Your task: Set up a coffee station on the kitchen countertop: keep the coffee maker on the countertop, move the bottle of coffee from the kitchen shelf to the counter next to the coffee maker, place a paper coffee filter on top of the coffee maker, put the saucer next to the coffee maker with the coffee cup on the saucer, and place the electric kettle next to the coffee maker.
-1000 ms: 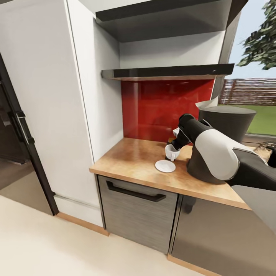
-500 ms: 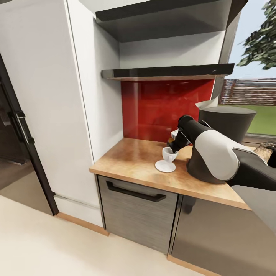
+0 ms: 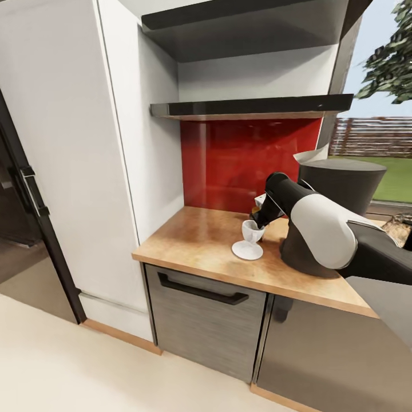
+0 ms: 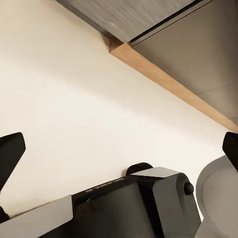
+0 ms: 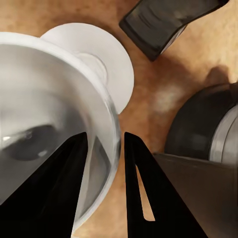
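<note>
Cup (image 3: 252,231) has come down since a second ago and now is held above the saucer (image 3: 247,250), near the countertop's (image 3: 194,240) front edge, just left of the coffee maker (image 3: 335,194). My right gripper (image 3: 258,220) is clenched on the cup rim, forearm angled down from the right. Left gripper's (image 4: 119,148) fingers stand wide apart over the floor (image 4: 89,99).

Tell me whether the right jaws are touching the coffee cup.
Touching. In the right wrist view the right gripper straddles the coffee cup wall, one of the jaws inside the bowl and one outside, pinching the rim.
</note>
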`<state>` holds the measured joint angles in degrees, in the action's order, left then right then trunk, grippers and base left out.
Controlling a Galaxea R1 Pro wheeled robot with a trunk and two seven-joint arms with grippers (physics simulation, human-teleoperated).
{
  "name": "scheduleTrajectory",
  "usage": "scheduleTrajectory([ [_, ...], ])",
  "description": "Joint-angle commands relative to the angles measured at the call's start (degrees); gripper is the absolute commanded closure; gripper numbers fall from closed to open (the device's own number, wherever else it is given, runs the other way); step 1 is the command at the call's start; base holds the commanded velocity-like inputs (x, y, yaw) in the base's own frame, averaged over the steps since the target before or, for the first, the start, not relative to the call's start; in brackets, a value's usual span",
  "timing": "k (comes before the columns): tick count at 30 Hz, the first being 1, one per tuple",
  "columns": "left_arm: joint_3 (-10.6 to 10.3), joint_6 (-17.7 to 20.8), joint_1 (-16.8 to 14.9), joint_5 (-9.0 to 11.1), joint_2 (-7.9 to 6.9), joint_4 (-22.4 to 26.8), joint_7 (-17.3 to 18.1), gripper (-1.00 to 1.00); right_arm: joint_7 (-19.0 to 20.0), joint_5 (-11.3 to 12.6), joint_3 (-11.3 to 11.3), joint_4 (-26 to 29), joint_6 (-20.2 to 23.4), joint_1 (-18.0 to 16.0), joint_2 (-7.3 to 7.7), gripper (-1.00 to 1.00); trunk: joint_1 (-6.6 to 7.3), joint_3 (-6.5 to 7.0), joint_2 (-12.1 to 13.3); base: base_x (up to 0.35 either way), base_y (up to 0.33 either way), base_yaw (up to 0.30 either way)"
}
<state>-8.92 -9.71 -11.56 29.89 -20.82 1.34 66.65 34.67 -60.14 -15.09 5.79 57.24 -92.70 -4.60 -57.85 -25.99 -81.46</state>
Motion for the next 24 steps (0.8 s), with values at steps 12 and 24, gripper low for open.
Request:
scheduleTrajectory([
  [12, -0.5, -0.5, 0.0, 0.4, -0.01, 0.0, 0.1, -1.00, 0.4, -0.6, -0.3, 0.1, 0.2, 0.0, 0.00, 1.00, -0.01, -0.07, 0.0, 0.068, 0.000, 0.000],
  [24, -0.5, -0.5, 0.0, 0.4, -0.01, 0.0, 0.1, -1.00, 0.4, -0.6, -0.3, 0.1, 0.2, 0.4, 0.02, 1.00, -0.01, -0.07, 0.0, 0.045, 0.000, 0.000],
])
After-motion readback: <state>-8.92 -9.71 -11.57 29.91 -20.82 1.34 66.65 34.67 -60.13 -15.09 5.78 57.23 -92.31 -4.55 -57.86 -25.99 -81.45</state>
